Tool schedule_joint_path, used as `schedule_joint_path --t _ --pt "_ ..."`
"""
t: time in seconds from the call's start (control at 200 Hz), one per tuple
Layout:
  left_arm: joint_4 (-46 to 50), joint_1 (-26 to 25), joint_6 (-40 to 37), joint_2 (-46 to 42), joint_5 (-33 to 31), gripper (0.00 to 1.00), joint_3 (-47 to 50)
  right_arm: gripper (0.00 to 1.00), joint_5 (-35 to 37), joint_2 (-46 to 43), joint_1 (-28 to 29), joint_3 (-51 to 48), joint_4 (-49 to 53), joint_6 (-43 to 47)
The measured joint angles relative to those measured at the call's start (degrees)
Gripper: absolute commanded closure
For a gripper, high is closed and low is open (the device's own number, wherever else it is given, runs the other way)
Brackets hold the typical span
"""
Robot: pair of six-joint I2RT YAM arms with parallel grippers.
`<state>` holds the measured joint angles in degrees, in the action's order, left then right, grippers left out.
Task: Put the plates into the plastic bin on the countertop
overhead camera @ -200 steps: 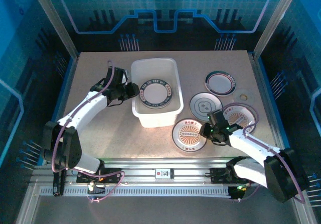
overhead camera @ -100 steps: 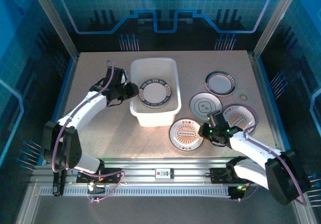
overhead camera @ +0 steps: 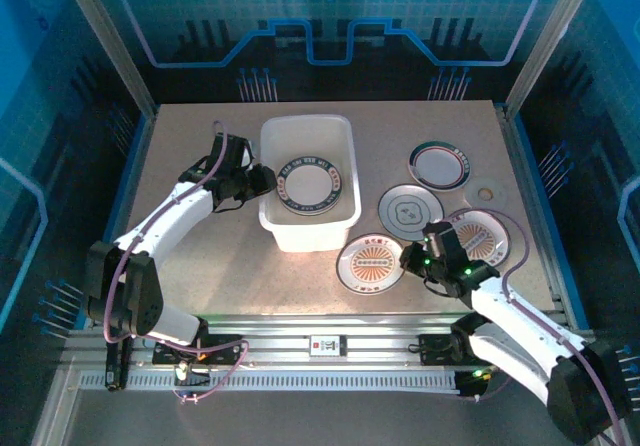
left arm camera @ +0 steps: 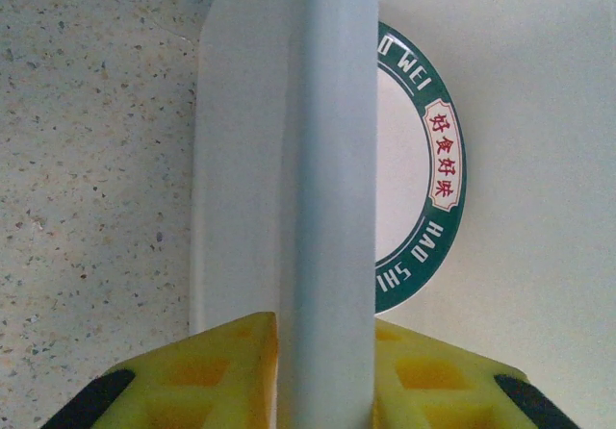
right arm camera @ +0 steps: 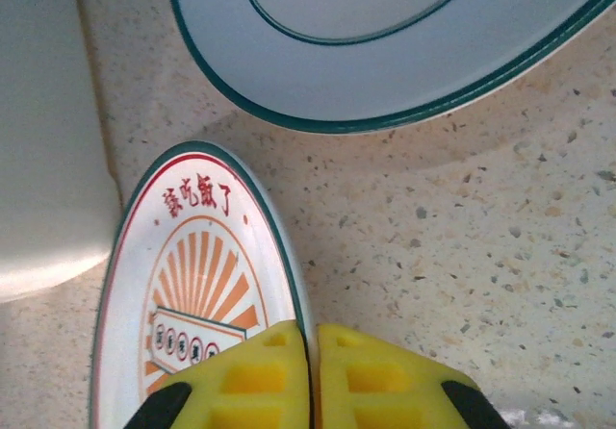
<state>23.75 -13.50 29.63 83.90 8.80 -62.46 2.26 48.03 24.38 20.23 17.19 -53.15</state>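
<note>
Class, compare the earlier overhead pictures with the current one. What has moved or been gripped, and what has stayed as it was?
The right gripper has closed on the rim of the sunburst plate. That plate has slid slightly toward the plastic bin, and the right arm's elbow has swung back toward the near edge. Unchanged: the left gripper still clamps the bin's wall, the lettered plate lies inside, and three other plates sit on the countertop.

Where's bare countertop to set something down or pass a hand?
Free: countertop front-left, bordered by the plastic bin, left arm and near edge; also the far strip behind the bin. Crowded: right of the bin, where the near sunburst plate, grey plate, lettered-rim plate, second sunburst plate and right gripper sit close together.
</note>
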Motion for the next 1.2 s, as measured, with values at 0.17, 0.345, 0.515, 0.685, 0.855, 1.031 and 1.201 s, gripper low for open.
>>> schedule_joint_path --t 0.17,0.345,0.515,0.685,0.855,1.031,1.201 --pt "0.0 0.0 0.02 0.0 0.0 0.73 0.02 0.98 0.96 -3.41 0.0 0.04 1.75 -0.92" --pt "-0.02 0.0 0.07 0.0 0.0 0.73 0.07 1.0 2.78 -6.64 0.0 2.62 6.64 -1.46" --pt "-0.48 0.0 0.46 -0.28 0.04 0.73 0.72 1.0 6.51 -10.29 0.0 9.64 13.0 -1.46" --pt "-1.36 0.0 1.07 -1.07 0.24 0.73 1.68 1.0 10.88 -12.11 -0.02 17.2 17.92 -1.01" --pt "-2.71 -0.17 2.95 -2.67 0.52 0.73 3.5 1.0 16.74 -11.43 -0.37 24.48 23.96 -0.24" --pt "-3.89 -1.03 5.31 -4.2 0.48 0.74 5.16 1.0 21.42 -9.92 -1.79 30.69 25.81 1.68" --pt "-4.35 -3.13 8.02 -6.03 0.42 0.75 6.88 1.0 21.31 -3.93 -2.45 36.83 22.95 2.84"
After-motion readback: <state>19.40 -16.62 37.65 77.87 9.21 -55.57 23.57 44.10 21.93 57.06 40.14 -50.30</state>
